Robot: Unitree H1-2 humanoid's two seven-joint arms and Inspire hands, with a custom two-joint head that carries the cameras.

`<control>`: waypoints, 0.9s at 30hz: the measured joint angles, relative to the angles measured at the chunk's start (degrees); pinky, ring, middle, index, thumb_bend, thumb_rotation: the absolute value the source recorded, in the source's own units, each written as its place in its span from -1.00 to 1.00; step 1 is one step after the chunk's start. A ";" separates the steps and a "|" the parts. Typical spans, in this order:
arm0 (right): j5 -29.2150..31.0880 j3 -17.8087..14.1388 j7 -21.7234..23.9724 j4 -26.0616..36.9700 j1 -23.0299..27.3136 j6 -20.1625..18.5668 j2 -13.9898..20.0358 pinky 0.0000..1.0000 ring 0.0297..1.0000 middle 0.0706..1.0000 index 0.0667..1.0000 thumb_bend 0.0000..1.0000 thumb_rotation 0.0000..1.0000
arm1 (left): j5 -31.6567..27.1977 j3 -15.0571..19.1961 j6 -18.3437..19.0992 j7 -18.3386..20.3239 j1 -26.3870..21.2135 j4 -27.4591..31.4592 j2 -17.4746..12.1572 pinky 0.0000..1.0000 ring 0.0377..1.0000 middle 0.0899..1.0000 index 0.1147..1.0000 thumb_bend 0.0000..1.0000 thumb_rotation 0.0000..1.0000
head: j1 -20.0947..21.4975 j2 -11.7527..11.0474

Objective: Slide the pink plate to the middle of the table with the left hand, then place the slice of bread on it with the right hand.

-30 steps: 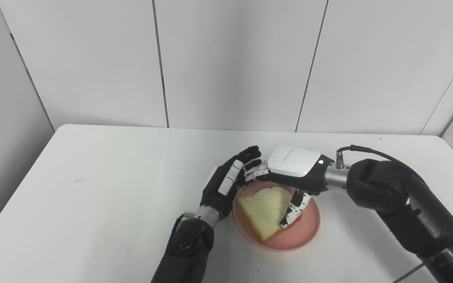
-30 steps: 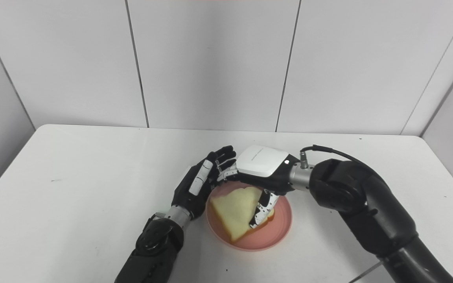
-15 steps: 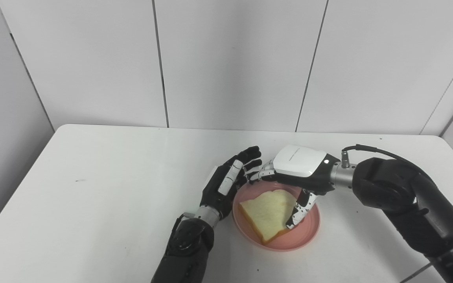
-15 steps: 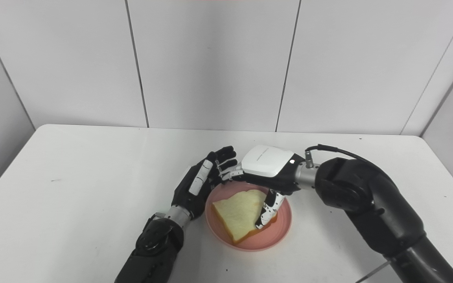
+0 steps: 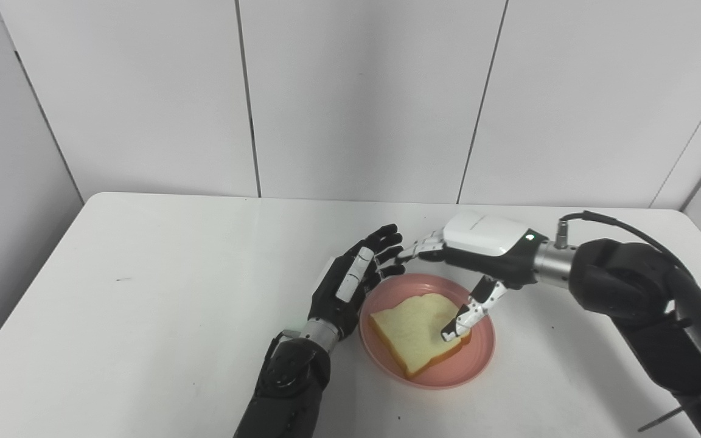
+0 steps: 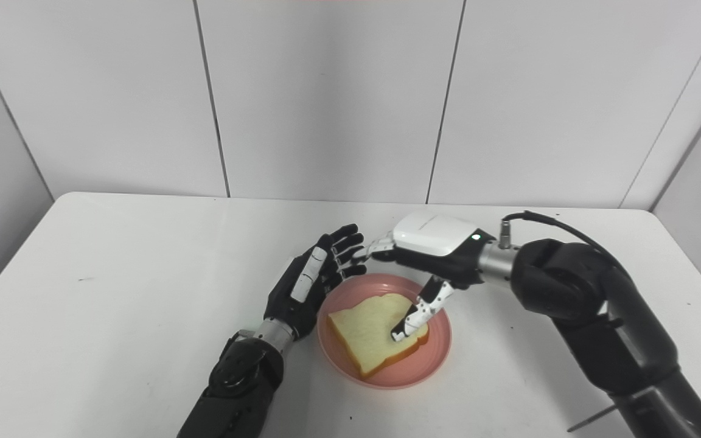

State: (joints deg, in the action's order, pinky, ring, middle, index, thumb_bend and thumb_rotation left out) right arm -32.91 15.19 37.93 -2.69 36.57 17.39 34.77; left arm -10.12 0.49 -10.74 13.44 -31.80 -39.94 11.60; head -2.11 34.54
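White wall panels back a white table [image 5: 143, 292] where our two hands meet over a pink plate [image 5: 478, 359], set a little right of centre and toward the near edge. On it lies the slice of bread [image 5: 411, 331], flat, its crust toward the near side. Our right hand [image 5: 478, 249] hovers above the plate's far right rim, fingers spread and holding nothing — the thumb tip is at, perhaps touching, the slice's right edge. Our left hand [image 5: 350, 283] stands open just beside the plate's left rim, fingers apart.

We judge the bread light and soft, easily dented, best taken by its firmer crust; the plate looks stiff and smooth, likely to slide at a nudge on the rim. Both steps look done. Open tabletop lies left and far of the plate — less on the near side, where the edge is close.
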 measured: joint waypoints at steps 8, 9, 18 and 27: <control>5.16 -9.74 -13.81 -5.73 -8.24 -3.25 -6.54 0.56 0.78 0.80 0.85 0.77 1.00 | -0.96 0.76 2.41 -0.86 2.48 5.47 -0.92 0.57 0.76 0.70 0.62 0.80 0.52 | 0.97 -0.09; 7.21 -11.23 -15.40 -6.55 -8.87 -3.59 -8.10 0.56 0.77 0.80 0.85 0.76 1.00 | -0.87 0.68 2.56 -1.17 2.90 6.27 -0.98 0.58 0.76 0.70 0.62 0.81 0.52 | 1.14 -0.09; 17.68 -17.61 -24.05 -8.52 -13.77 -7.71 -16.98 0.54 0.69 0.69 0.80 0.75 1.00 | 2.24 0.28 3.32 -5.28 5.52 10.85 -1.27 0.79 0.88 0.76 0.68 0.86 0.41 | 1.93 -0.18; 28.16 -21.21 -27.96 -6.21 -17.15 -15.32 -23.48 0.55 0.65 0.69 0.80 0.70 1.00 | 6.70 -0.11 3.62 -11.64 7.62 14.38 -0.90 0.89 0.95 0.91 0.89 0.64 0.55 | 4.40 -0.35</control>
State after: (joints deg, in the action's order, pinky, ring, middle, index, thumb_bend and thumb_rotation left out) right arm -4.75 -6.03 9.97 -8.90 19.42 2.07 11.30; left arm -3.42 0.38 -7.12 1.79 -24.19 -25.56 10.69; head 2.29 34.19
